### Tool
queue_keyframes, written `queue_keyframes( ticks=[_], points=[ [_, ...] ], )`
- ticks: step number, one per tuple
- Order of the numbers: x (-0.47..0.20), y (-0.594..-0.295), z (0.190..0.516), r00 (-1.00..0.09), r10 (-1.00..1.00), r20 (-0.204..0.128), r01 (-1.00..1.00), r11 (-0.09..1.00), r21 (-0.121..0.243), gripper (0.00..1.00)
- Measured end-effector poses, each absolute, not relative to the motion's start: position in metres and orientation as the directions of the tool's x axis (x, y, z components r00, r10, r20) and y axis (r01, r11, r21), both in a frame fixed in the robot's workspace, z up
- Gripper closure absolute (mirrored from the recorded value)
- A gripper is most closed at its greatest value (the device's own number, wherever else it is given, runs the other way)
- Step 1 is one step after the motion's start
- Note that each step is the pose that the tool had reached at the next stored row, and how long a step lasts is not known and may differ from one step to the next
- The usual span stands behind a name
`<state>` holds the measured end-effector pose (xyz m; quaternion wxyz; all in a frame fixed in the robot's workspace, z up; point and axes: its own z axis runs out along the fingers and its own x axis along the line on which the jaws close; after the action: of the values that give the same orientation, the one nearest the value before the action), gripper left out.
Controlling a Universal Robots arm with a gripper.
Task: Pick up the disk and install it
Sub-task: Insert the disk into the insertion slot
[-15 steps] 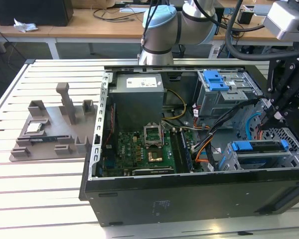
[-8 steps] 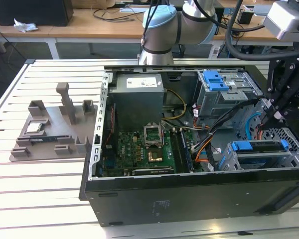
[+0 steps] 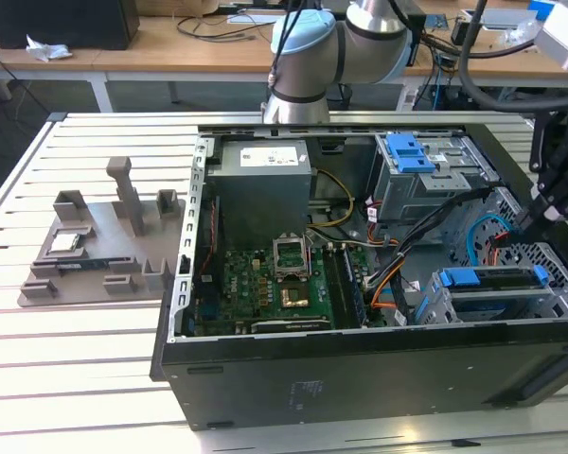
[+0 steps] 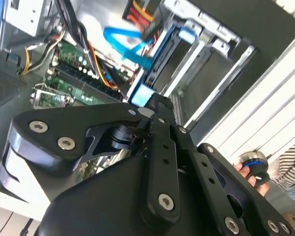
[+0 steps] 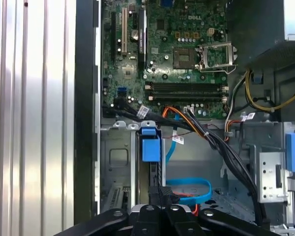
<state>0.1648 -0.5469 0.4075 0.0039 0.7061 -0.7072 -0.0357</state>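
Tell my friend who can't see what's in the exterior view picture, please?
An open computer case lies on a slatted table, its green circuit board showing. The disk sits in a bay at the exterior view's right, below the black gripper.

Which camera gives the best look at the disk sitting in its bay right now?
The exterior view: the disk lies in the lower drive bay at that view's right, its blue rail and tabs visible along its length. The first wrist view shows its blue end tab from above. The second wrist view catches a blue edge behind the gripper.
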Motion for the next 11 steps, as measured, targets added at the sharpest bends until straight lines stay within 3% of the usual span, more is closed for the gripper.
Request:
queue_keyframes(
  ticks=[11],
  points=[
    [0.186,-0.542,0.4,-0.003,-0.999,-0.039,-0.998,0.0,0.06,0.89]
  ],
)
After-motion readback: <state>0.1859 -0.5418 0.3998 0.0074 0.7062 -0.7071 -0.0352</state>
